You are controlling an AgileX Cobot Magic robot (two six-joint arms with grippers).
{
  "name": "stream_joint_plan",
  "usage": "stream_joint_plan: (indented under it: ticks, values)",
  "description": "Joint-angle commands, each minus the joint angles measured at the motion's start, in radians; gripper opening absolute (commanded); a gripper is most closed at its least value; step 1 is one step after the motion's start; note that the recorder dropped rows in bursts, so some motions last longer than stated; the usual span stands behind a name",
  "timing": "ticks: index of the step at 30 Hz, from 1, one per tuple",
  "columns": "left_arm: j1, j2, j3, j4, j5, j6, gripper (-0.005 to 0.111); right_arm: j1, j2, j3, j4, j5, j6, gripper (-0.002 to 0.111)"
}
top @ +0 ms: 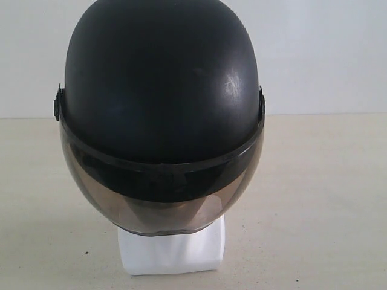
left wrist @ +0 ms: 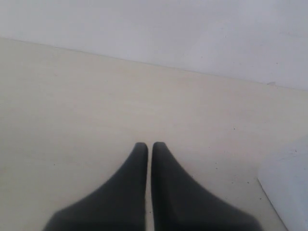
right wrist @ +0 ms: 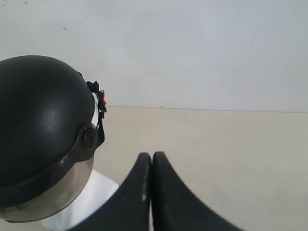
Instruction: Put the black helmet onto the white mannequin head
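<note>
Right end effector near black helmet

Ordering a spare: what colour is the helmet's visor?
Smoky translucent brown; the visor shows best in the exterior view.

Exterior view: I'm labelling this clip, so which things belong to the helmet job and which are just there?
Job in hand: black helmet; white mannequin head underneath it.
Just there: table; wall.

The black helmet is matt, lightly scuffed — its visor smoky translucent plastic — the white mannequin head smooth.
</note>
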Motion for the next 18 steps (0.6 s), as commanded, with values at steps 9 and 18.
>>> stream_joint_plan:
  ticks: [9, 18]
  values:
    - [0.001, -0.004, 0.0, -0.001, 0.001, 0.005, 0.004, -0.387, -0.001, 0.125, 0.036, -0.324, 0.028, 0.0]
    - [0.001, -0.004, 0.0, -0.001, 0.001, 0.005, 0.004, -0.858, -0.068, 0.345, 0.245, -0.612, 0.028, 0.0]
